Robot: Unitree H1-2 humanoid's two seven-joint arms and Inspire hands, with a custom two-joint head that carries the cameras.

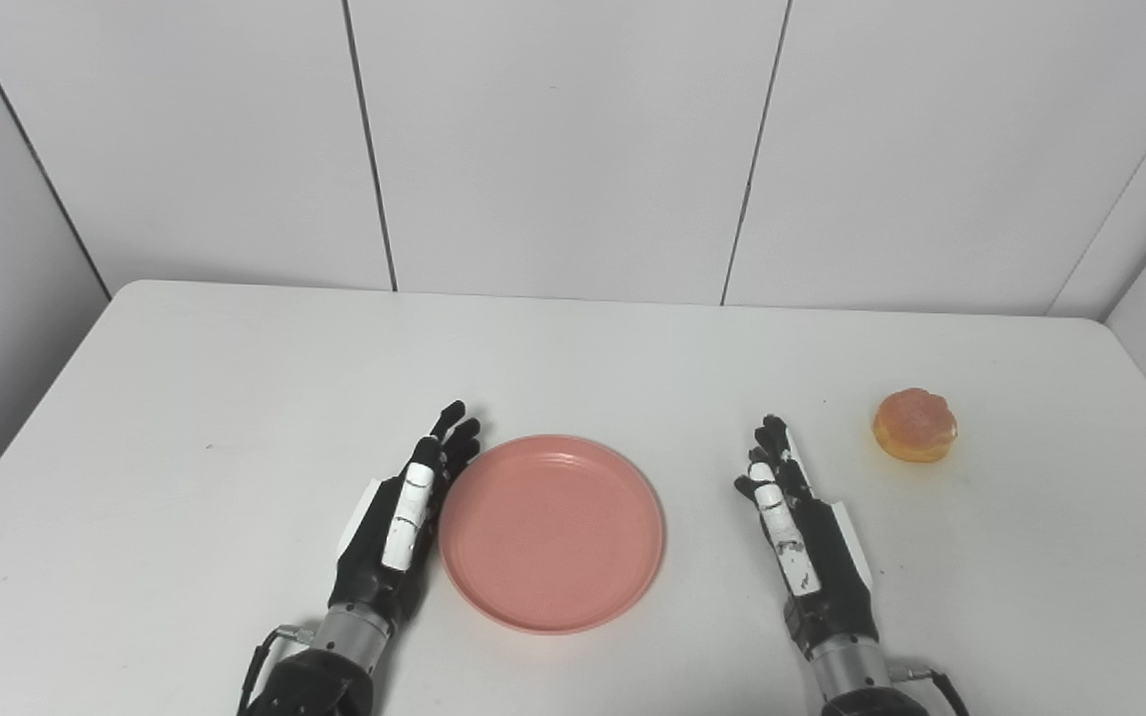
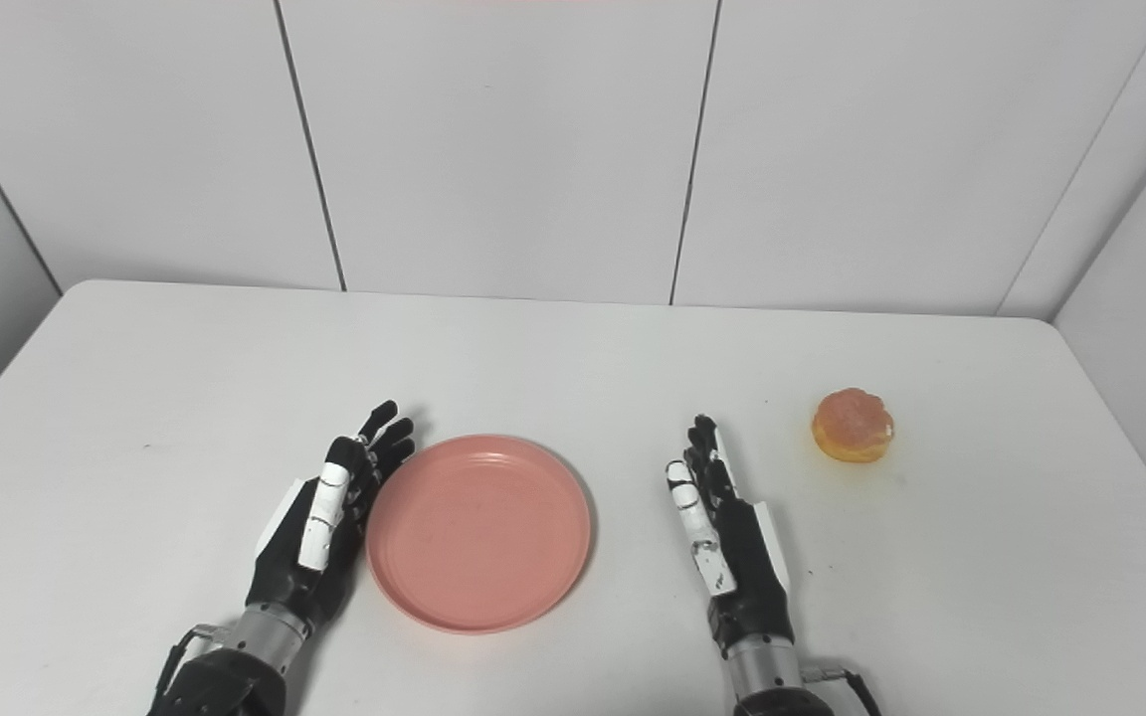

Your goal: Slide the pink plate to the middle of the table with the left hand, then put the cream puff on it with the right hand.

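The pink plate (image 1: 551, 531) lies flat near the middle of the white table (image 1: 235, 378), towards the front, with nothing on it. My left hand (image 1: 401, 522) rests on edge against the plate's left rim, fingers straight and apart, holding nothing. To the plate's right my right hand (image 1: 800, 532) stands open too, a clear gap from the rim. The cream puff (image 1: 915, 425), round and golden with a pale top, sits on the table beyond and to the right of the right hand, untouched.
White wall panels (image 1: 553, 139) close off the table's back edge and both sides. The table's left and right edges run close to the picture's borders.
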